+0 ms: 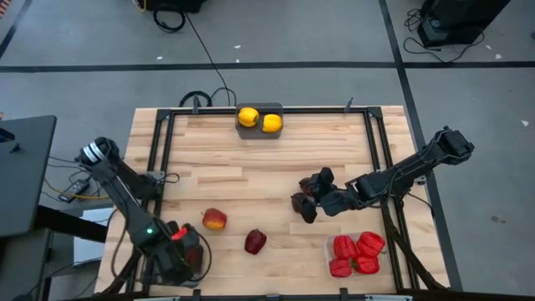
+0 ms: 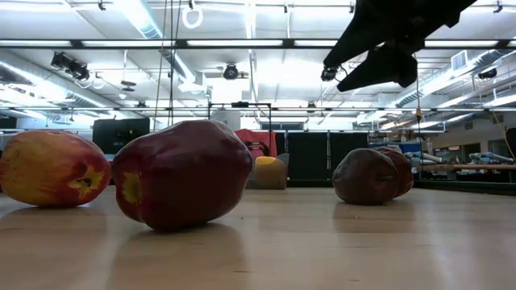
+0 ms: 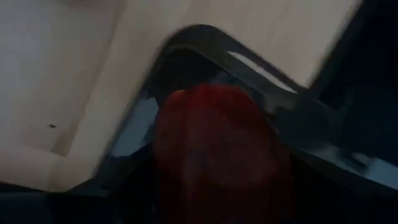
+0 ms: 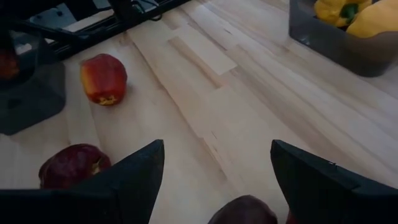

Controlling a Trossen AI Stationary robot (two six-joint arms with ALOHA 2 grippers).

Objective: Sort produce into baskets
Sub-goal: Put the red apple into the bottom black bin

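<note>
dropping a red fruit [image 3: 217, 155] from left gripper [image 1: 180, 242] into near-left bin [image 3: 261, 68]; right gripper [image 4: 214, 171] spread above dark apple [image 4: 245, 211], next closing on it.

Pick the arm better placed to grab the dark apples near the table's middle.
Right. Its gripper hovers directly over those dark apples with fingers spread, while the left gripper sits at its grey basket with a red fruit.

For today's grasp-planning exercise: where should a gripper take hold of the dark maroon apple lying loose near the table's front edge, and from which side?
Grip the dark maroon apple across its widest middle, coming from above. It lies tipped on its side on the table, with open wood all round; the red-orange apple sits apart, so the fingers probably have room.
</note>
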